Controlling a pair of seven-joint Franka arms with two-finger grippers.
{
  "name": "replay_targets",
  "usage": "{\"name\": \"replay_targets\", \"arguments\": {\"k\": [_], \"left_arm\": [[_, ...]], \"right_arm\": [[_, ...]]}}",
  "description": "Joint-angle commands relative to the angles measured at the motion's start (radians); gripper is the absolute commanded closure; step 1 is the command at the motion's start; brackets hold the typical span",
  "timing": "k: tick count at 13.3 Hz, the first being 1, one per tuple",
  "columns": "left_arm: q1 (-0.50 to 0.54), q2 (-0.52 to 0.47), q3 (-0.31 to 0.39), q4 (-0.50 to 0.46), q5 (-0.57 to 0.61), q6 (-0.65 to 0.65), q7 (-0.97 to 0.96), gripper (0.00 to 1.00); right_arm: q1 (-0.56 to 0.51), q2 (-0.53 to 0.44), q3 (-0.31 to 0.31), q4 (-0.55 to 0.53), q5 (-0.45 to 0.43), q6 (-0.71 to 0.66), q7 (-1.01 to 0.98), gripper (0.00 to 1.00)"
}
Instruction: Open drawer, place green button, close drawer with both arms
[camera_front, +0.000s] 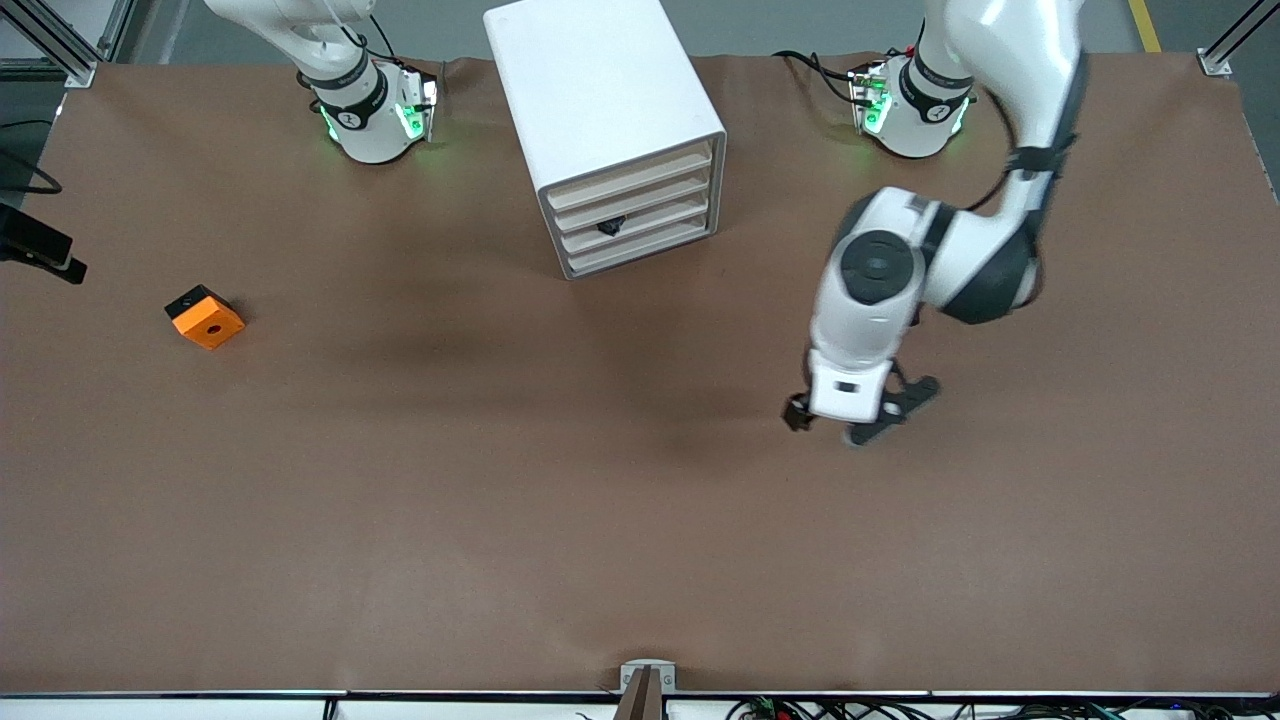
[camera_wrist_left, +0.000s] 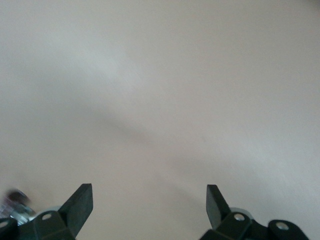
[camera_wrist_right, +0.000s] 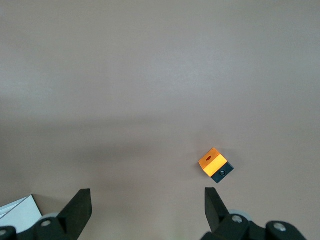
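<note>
The white cabinet (camera_front: 600, 90) stands between the two arm bases. All four of its drawers look shut. The third drawer from the top (camera_front: 655, 219) has a pale beige front with a small dark thing (camera_front: 610, 226) at it. The button is out of view. My left gripper (camera_front: 852, 422) hangs low over bare table, nearer the front camera than the cabinet and toward the left arm's end. It is open and empty in the left wrist view (camera_wrist_left: 149, 196). My right gripper (camera_wrist_right: 147, 196) is open and empty, high over the table. Its fingers show at the left edge of the front view.
An orange cube with a hole (camera_front: 205, 316) lies toward the right arm's end and also shows in the right wrist view (camera_wrist_right: 216, 165). A corner of the cabinet (camera_wrist_right: 15, 212) shows there too. The black device (camera_front: 40, 250) at the front view's left edge is my right gripper.
</note>
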Motion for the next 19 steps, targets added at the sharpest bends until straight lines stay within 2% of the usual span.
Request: {"name": "replay_targets", "arguments": {"k": [1, 5, 8, 10, 12, 14, 17, 19], "left_arm": [[0.063, -0.075, -0.008, 0.000, 0.018, -0.056, 0.081, 0.00], [0.159, -0.167, -0.008, 0.050, 0.017, -0.157, 0.408, 0.00], [0.246, -0.236, -0.025, 0.103, -0.008, -0.272, 0.549, 0.00], [0.342, -0.323, -0.080, 0.046, -0.046, -0.275, 0.647, 0.00], [0.396, -0.423, -0.083, -0.023, -0.092, -0.312, 0.822, 0.00], [0.450, -0.476, -0.090, -0.037, -0.167, -0.404, 0.971, 0.00], [0.459, -0.529, -0.094, -0.040, -0.201, -0.485, 0.991, 0.00], [0.487, -0.551, -0.144, -0.038, -0.201, -0.525, 0.959, 0.00]], "right_arm": [[-0.014, -0.142, 0.011, -0.203, 0.017, 0.082, -0.012, 0.00], [-0.012, -0.203, 0.015, -0.271, 0.025, 0.077, -0.012, 0.00], [-0.012, -0.223, 0.013, -0.288, 0.025, 0.062, -0.010, 0.00], [-0.014, -0.234, 0.013, -0.298, 0.025, 0.063, -0.012, 0.00], [-0.017, -0.237, 0.013, -0.302, 0.025, 0.057, -0.025, 0.00], [-0.017, -0.240, 0.013, -0.302, 0.025, 0.057, -0.036, 0.00], [-0.015, -0.249, 0.011, -0.309, 0.023, 0.054, -0.038, 0.00], [-0.011, -0.253, 0.013, -0.314, 0.017, 0.057, -0.038, 0.00]]}}
